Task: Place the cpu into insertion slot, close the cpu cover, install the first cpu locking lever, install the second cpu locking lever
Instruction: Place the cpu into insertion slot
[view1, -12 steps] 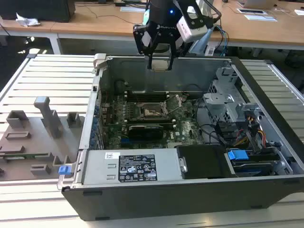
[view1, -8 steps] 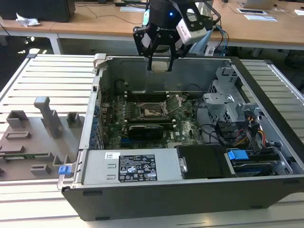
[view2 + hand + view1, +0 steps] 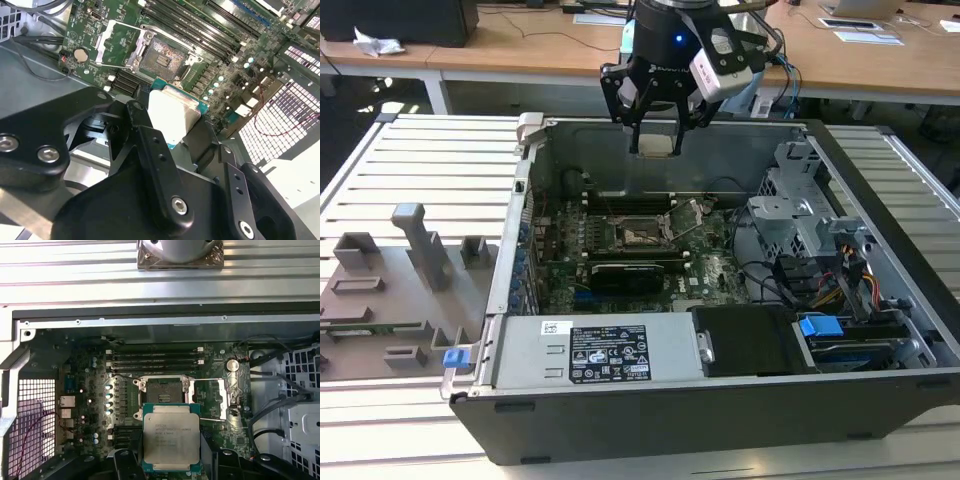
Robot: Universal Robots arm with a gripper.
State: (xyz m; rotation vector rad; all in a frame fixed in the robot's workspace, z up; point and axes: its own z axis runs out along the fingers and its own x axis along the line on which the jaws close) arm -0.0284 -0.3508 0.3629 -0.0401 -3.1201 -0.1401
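My gripper (image 3: 657, 132) hangs above the open computer case, shut on the cpu (image 3: 657, 146), a flat square chip with a silver-grey top. In both wrist views the cpu (image 3: 171, 436) (image 3: 176, 112) sits between the black fingers (image 3: 145, 131), held by two opposite edges. The insertion slot (image 3: 163, 388) (image 3: 162, 59) (image 3: 642, 235) lies bare on the green motherboard, below the chip and a little off to one side of it. The cpu cover (image 3: 218, 392) (image 3: 118, 44) is swung open and lies beside the slot. Thin wire levers stand raised around the socket.
Memory slots (image 3: 155, 358) run beside the socket, and a long black card (image 3: 630, 272) lies in front of it. The case walls, a power supply (image 3: 592, 355), a metal drive cage (image 3: 800, 205) and cables (image 3: 850, 275) surround the board. A grey fixture tray (image 3: 390, 290) sits outside the case, at the exterior view's left.
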